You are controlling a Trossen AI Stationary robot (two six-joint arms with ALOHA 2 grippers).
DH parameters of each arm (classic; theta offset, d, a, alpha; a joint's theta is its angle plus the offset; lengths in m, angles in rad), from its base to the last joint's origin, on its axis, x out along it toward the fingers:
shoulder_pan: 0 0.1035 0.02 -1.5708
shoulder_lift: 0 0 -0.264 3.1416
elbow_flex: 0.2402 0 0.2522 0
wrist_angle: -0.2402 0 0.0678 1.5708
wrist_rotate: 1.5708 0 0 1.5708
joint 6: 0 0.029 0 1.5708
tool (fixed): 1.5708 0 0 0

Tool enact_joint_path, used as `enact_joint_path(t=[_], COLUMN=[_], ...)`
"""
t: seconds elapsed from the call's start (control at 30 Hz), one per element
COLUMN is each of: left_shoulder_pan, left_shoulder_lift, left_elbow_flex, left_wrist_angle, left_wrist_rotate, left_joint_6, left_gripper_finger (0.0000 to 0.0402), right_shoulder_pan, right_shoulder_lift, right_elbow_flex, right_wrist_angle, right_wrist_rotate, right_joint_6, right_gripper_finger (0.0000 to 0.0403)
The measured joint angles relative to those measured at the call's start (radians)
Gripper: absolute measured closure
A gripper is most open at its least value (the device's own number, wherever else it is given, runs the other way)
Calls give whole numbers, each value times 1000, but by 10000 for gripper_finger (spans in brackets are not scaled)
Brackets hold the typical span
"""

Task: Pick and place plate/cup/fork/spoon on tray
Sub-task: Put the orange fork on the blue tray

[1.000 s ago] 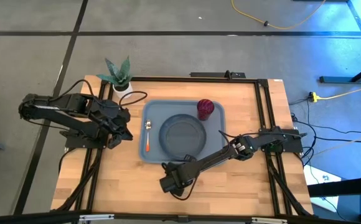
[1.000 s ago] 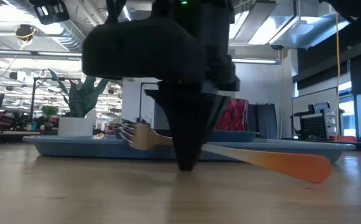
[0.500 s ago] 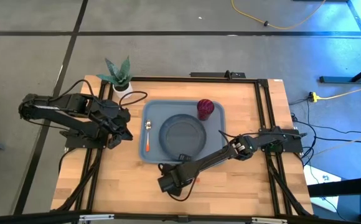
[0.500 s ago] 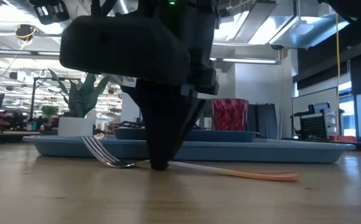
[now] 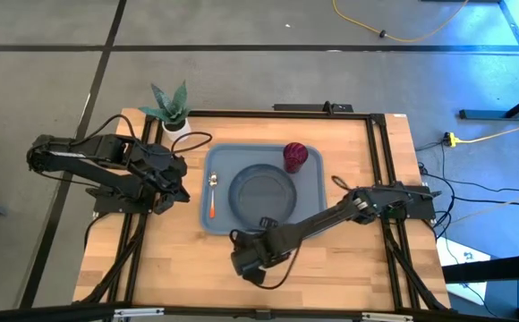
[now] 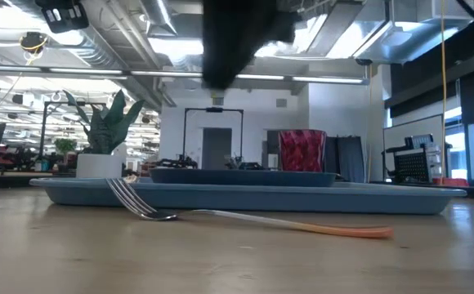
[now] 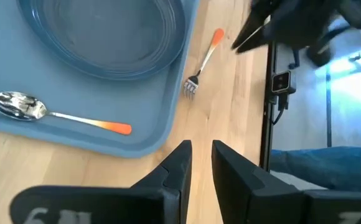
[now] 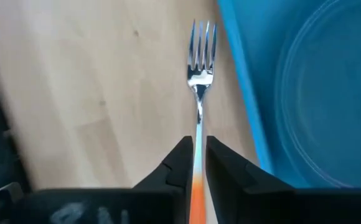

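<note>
Presently: fork (image 8: 198,93) flat on the table (image 5: 331,268) beside the tray (image 5: 313,192), handle running lengthwise under right gripper (image 8: 194,163), fingers slightly apart, gripping nothing. Left gripper (image 7: 197,163) farther, slightly parted, empty.

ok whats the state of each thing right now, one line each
fork: flat on the bare table beside the tray, not held
spoon: flat in the tray, beside the plate
plate: in the tray, nothing on it
cup: upright in a tray corner
tray: holds plate, cup and spoon
right gripper: above the fork, fingers slightly apart, gripping nothing
left gripper: off the tray's spoon side, holding nothing
</note>
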Motion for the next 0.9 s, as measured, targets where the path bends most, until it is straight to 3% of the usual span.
enact_joint_path(t=[0.23,0.43,0.73,0.9], left_shoulder_pan=[-39,-147,-377,-479], left_shoulder_lift=[0,46,244,393], left_elbow_flex=[0,0,-1,-1], left_wrist_angle=[1,16,152,277], left_wrist_rotate=[-18,-124,-285,-447], left_joint_6=[282,439,594,706], left_gripper_finger=[346,347,347,347], right_shoulder_pan=[26,58,120,142], right_shoulder_lift=[-148,-278,-433,-470], right_elbow_flex=[0,0,0,0], right_wrist_angle=[-62,-104,-162,-168], right_wrist_rotate=[1,13,199,259], right_joint_6=[-76,-121,-153,-160], right_gripper_finger=[357,357,357,357])
